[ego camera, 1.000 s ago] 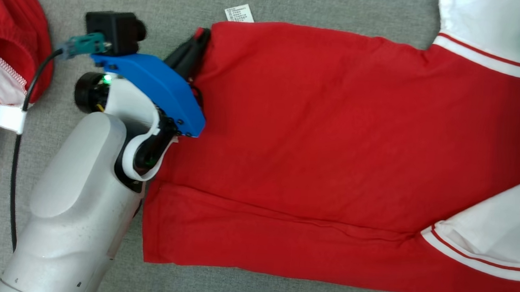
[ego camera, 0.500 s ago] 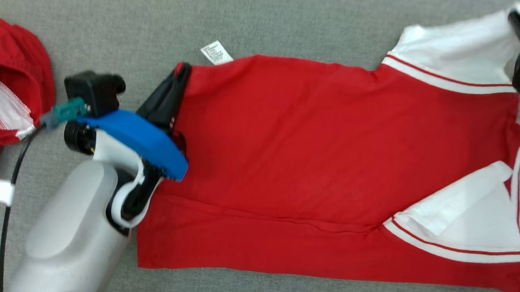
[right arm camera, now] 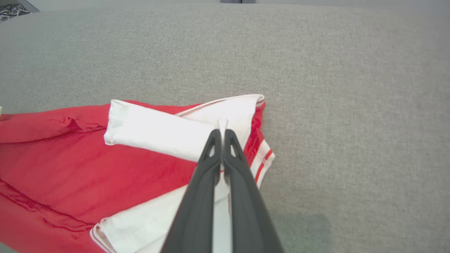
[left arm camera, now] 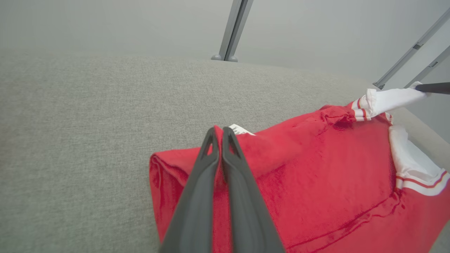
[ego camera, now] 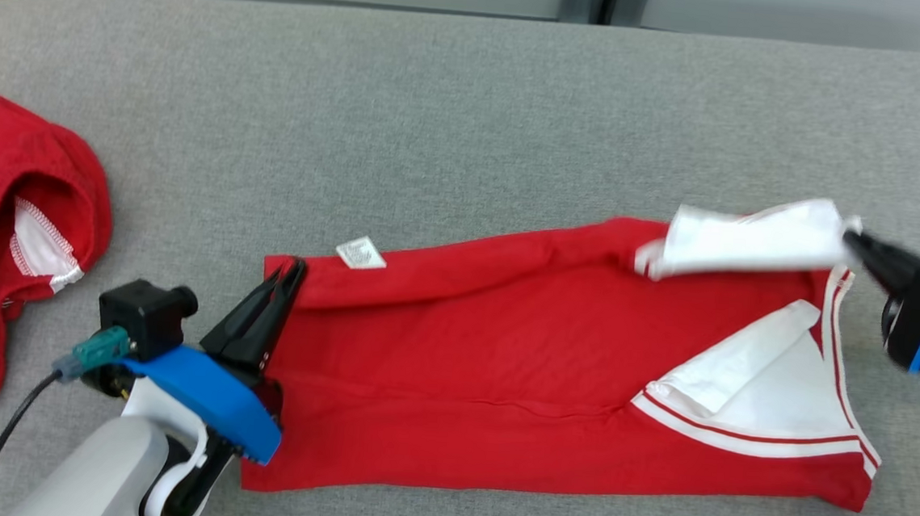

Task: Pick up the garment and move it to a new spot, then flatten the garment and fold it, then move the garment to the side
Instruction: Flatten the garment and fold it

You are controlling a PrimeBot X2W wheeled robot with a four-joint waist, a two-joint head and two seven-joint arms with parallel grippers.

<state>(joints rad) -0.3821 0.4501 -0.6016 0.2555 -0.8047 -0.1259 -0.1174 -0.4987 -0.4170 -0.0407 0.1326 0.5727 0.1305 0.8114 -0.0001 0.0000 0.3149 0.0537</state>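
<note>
Currently: red garment (ego camera: 501,358) held at both ends on the grey table (ego camera: 438,111).
Left gripper (ego camera: 294,266) jaws pinch the far-left hem corner beside a white label (ego camera: 361,253); right gripper (ego camera: 857,235) jaws pinch the white, red-striped sleeve (ego camera: 753,240) at far right; far edge curled over.

garment tag (ego camera: 361,253) print unreadable

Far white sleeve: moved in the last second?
Yes. The right gripper has drawn the far white sleeve over the red body, toward the near white sleeve lying flat.
</note>
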